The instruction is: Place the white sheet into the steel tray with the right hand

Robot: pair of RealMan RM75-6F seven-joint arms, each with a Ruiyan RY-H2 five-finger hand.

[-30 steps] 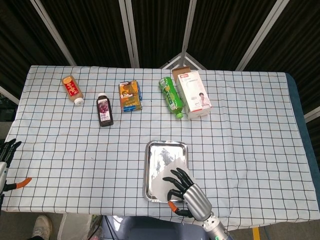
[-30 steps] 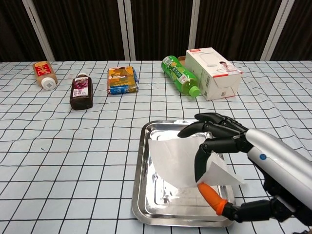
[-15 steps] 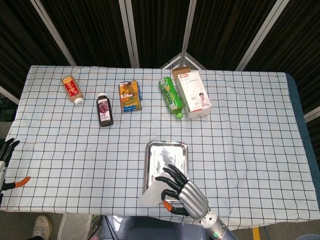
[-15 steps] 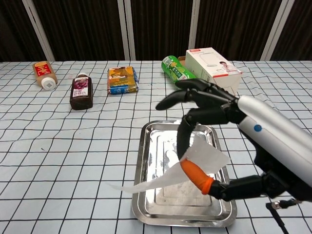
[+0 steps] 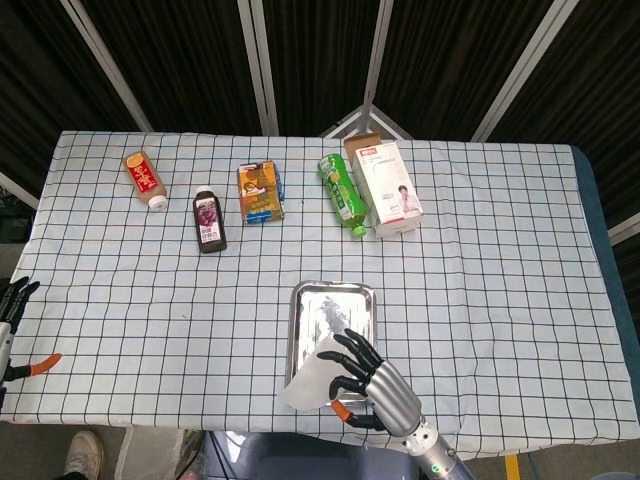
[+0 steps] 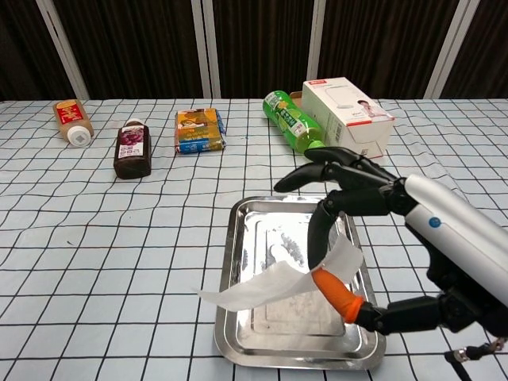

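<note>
- The right hand [image 6: 361, 238] hovers over the near end of the steel tray [image 6: 238, 238], at the table's [image 6: 119, 262] front edge. Its fingers [image 6: 317, 171] are partly curled and spread, and the orange-tipped thumb [image 6: 337, 292] pinches the white sheet [image 6: 270, 286] against a finger from below.
- The white sheet is held up off the tray floor, curled. One end is caught at the thumb; the free end droops out past the tray's left rim in the chest view. In the head view the sheet [image 5: 312, 378] covers the near-left corner of the tray [image 5: 335, 295].
- The steel tray lies flat on the checked cloth, its long side running away from the robot. Its shiny floor shows streaky reflections.
- The left hand [image 5: 12, 325] shows only in the head view, at the far left edge of the frame beside the table, well apart from the tray. Its dark fingers are spread and hold nothing, and an orange thumb tip sticks out.
- Farther back, a row of things lies across the table. From left to right: an orange-labelled bottle [image 6: 71, 121], a dark juice bottle [image 6: 132, 148], a yellow-and-blue carton [image 6: 198, 129], a green bottle [image 6: 294, 123] on its side, and a white box [image 6: 348, 117] just beside the green bottle.
- Behind the table hang dark curtains [image 6: 159, 48] with pale metal posts.
</note>
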